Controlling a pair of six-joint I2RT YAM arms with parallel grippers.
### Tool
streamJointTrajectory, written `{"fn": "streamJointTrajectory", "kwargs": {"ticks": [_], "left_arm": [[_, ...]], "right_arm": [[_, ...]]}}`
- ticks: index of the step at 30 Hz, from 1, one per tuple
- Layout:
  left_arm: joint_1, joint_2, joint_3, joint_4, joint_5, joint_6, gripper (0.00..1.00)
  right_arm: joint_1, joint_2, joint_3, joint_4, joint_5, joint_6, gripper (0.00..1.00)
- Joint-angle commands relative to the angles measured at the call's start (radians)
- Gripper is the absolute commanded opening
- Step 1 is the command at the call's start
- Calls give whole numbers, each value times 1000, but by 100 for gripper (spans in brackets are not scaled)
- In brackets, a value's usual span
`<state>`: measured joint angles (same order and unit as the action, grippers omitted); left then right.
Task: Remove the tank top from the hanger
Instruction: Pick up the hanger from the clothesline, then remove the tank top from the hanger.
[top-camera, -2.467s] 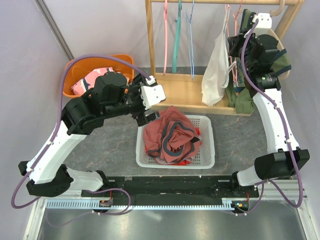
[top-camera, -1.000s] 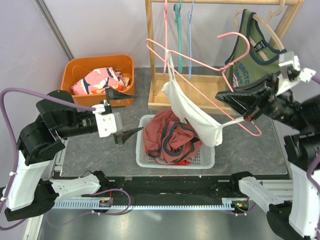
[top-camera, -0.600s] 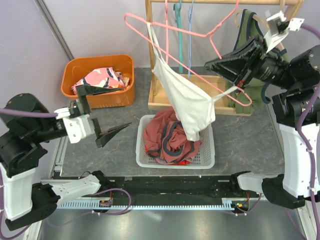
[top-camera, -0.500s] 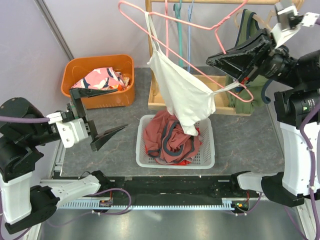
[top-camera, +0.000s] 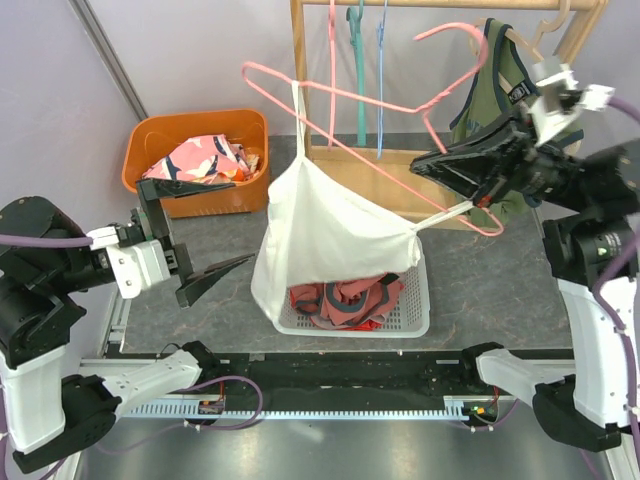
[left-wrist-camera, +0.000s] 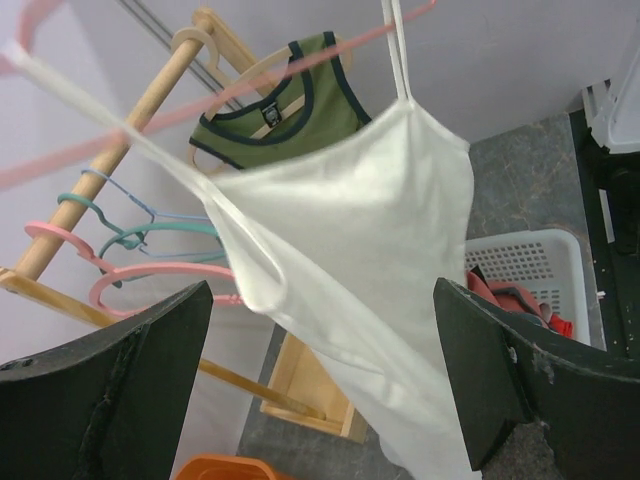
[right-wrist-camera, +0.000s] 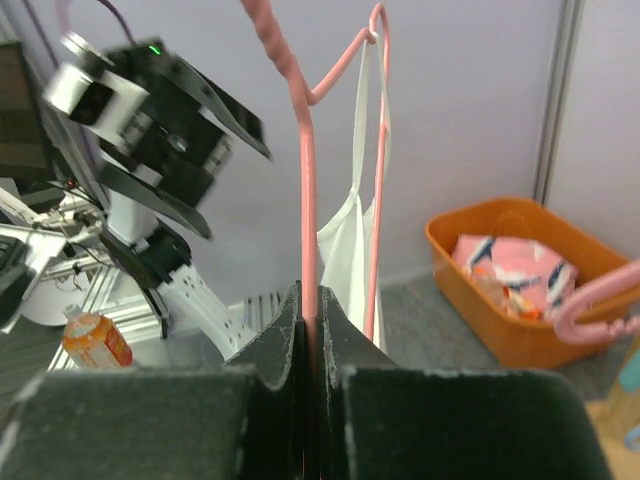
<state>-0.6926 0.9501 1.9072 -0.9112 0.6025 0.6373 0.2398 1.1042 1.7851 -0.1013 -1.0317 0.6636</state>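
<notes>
Top external | right gripper (top-camera: 470, 182) clamps hanger (top-camera: 340, 95) | left gripper (top-camera: 252, 220) agape, nearer; tank top (top-camera: 330, 240) just frame-right of it

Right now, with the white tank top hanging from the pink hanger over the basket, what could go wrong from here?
The tank top hangs by two thin straps on the pink hanger; a pull by the open left hand on the body could stretch a strap instead of slipping it off. The right hand pinches only thin wire, so the hanger may twist. Its hook sits near the green top and could snag.
</notes>
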Motion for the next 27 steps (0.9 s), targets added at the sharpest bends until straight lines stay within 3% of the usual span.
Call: {"fn": "streamJointTrajectory", "kwargs": {"ticks": [1, 6, 12, 16, 19, 27], "left_arm": [[13, 13, 55, 20, 68, -50, 99], [27, 30, 128, 20, 94, -67, 99], [30, 87, 228, 37, 92, -67, 100], [30, 104, 158, 41, 111, -73, 99], [30, 93, 60, 23, 137, -80, 99], [30, -13, -148, -11, 74, -62, 99]], "right_arm": [[9, 29, -99, -258, 53, -223, 0], [75, 43, -79, -429, 100, -424, 0], [243, 65, -73, -694, 249, -632, 0], [456, 62, -99, -735, 402, -703, 0], [538, 62, -87, -768, 485, -733, 0], [547, 6, -55, -792, 437, -757, 0]]}}
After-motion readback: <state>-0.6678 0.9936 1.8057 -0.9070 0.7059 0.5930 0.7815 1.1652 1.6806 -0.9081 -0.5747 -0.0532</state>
